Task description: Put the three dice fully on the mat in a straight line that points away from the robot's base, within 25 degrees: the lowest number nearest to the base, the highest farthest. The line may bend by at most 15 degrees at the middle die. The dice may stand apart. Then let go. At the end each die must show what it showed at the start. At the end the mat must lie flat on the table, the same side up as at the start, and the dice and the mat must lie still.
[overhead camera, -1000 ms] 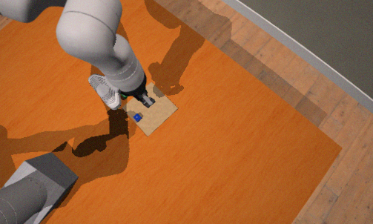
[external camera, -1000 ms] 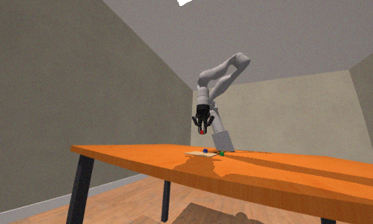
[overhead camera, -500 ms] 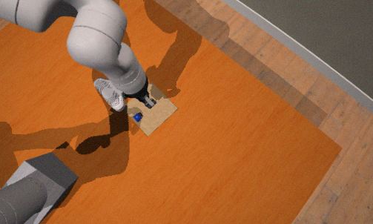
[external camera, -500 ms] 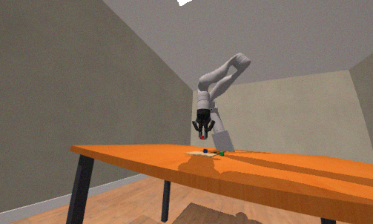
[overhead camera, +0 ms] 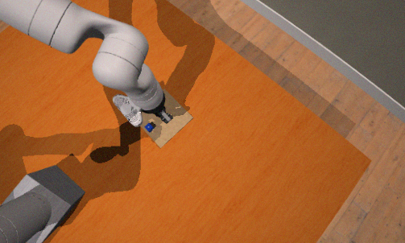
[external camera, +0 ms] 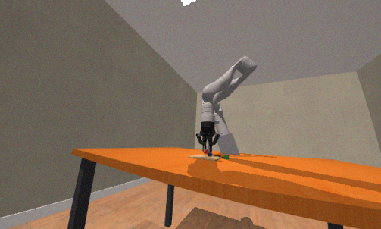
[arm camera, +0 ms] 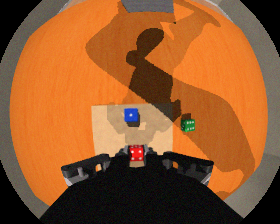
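Observation:
My gripper point(overhead camera: 166, 117) point(external camera: 208, 150) point(arm camera: 136, 150) is shut on the red die point(arm camera: 136, 153) point(external camera: 206, 152) and holds it low over the tan mat point(overhead camera: 172, 129) point(external camera: 198, 156) point(arm camera: 104, 133). Whether the die touches the mat I cannot tell. The blue die point(overhead camera: 149, 127) point(external camera: 210, 154) point(arm camera: 131, 116) sits on the mat, on the side nearer the base. The green die point(external camera: 226, 156) point(arm camera: 188, 123) lies on the bare table just off the mat's edge. In the overhead view the arm hides the red and green dice.
The orange table point(overhead camera: 248, 169) point(external camera: 275, 178) carries the mat near its middle. The robot's grey base point(overhead camera: 47, 193) stands at the table's edge. The arm's wrist end hangs over the mat.

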You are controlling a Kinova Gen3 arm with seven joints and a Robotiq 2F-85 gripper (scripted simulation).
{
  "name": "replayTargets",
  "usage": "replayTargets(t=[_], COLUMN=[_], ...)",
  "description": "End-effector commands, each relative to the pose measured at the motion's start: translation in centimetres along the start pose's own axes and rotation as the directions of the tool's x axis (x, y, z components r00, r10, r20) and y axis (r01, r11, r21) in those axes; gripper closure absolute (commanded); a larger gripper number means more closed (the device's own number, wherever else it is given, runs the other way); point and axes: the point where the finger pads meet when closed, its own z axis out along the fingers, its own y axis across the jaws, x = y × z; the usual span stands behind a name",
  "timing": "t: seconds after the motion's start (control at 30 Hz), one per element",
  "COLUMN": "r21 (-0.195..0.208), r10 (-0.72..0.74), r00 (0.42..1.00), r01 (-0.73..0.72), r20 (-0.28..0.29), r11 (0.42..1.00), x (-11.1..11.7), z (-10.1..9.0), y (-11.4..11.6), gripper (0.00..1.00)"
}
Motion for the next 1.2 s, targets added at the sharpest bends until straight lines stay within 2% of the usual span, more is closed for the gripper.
replayTargets(t=[0.0,1.17], r21=[0.009,0.009], r10=[0.005,0.005], r00=[1.000,1.000], r01=[-0.005,-0.005], r20=[-0.010,-0.010], r11=[1.000,1.000], x=[0.27,0.28], z=[0.89,1.24], y=[-0.56,-0.57], gripper=[0.85,0.85])
